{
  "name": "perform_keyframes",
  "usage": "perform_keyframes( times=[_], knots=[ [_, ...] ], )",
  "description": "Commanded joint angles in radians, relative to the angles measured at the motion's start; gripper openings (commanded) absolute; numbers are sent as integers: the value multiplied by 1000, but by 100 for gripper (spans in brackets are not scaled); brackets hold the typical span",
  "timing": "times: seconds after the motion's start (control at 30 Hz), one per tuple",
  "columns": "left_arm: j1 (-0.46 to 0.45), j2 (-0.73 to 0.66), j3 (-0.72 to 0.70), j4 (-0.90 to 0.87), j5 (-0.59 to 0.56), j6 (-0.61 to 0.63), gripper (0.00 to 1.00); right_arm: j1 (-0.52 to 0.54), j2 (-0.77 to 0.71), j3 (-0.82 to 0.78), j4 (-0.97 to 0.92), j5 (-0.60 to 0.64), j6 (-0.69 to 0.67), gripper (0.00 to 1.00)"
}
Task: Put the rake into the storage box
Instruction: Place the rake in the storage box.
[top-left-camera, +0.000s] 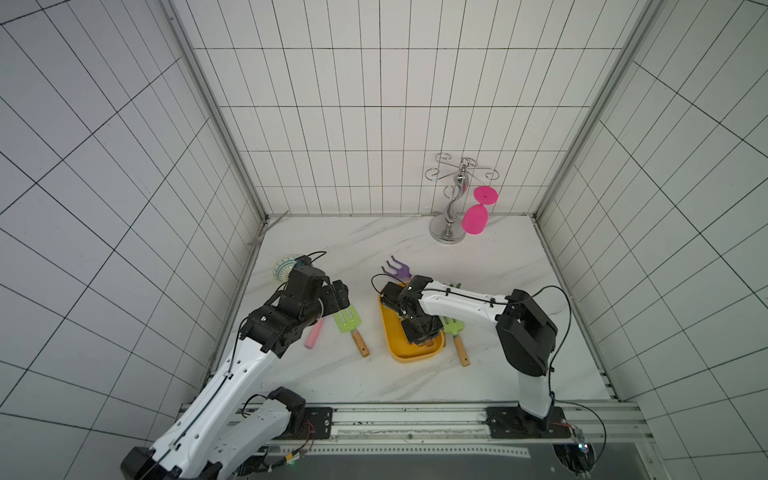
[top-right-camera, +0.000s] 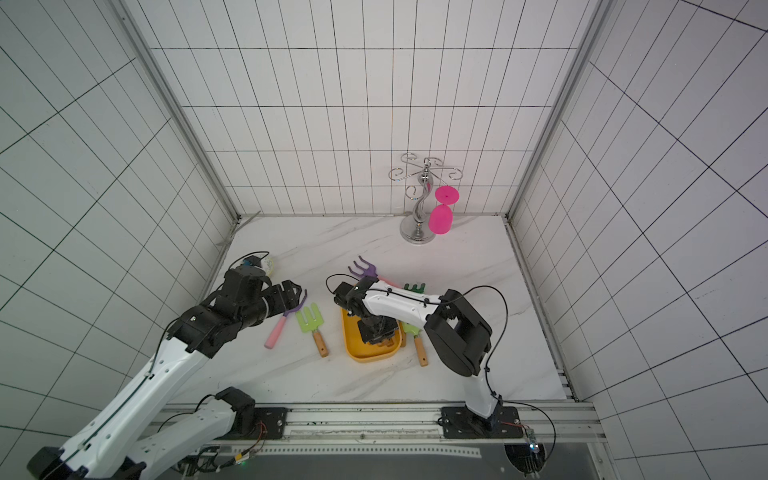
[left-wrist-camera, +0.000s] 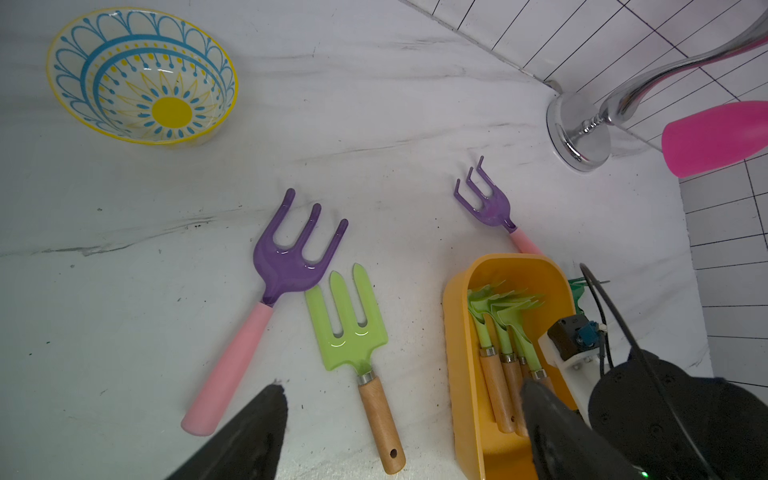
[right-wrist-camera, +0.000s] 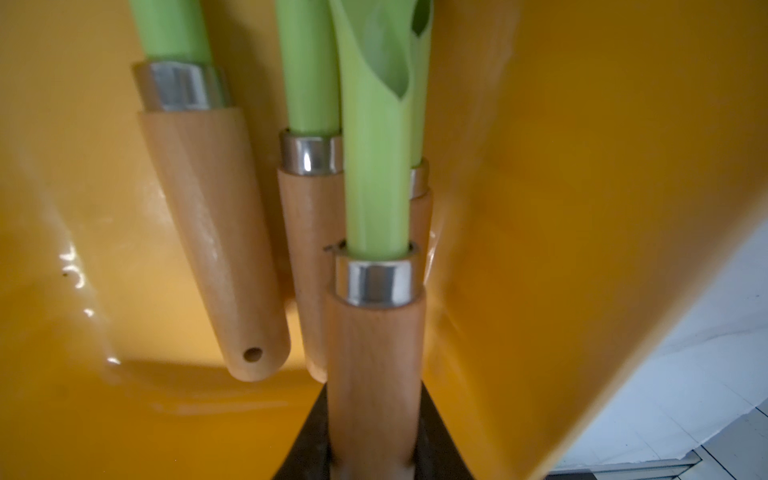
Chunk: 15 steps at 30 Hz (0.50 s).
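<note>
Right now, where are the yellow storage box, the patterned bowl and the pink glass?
storage box (top-left-camera: 411, 355): a top view, near end wall.
patterned bowl (left-wrist-camera: 171, 112): left wrist view, yellow centre.
pink glass (top-left-camera: 474, 220): a top view, hanging cup.

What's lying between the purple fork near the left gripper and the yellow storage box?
A light green hand fork with a wooden handle lies there; the left wrist view shows it best.

Enclosure, three-sided. Back wall (top-left-camera: 395, 124), 12 o'clock: white rectangular tiles, dark grout. 9 o'clock wall (top-left-camera: 104, 187) and 3 o'clock wall (top-left-camera: 685, 208): same tiling. Corner posts (top-left-camera: 220, 116): grey metal. Floor surface: white marble-look tabletop (top-left-camera: 353, 241), grey veining. Aluminium rail (top-left-camera: 415, 419), 6 o'clock edge. Lighting even, shadows soft.
</note>
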Motion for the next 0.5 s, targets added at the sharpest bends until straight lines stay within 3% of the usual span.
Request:
perform_keyframes(
  times=[0.0,0.2,0.47],
  knots=[
    [6,-23,-16,-11,10,30,89,-6,38,50,-46,63,3,32],
    [7,-11,-22,5,15,41,89,7,42,35,-58,173,-9,55],
    [8,74,-11,24,28,61,89,6,-71,39,-44,194,-52,68]
  ],
)
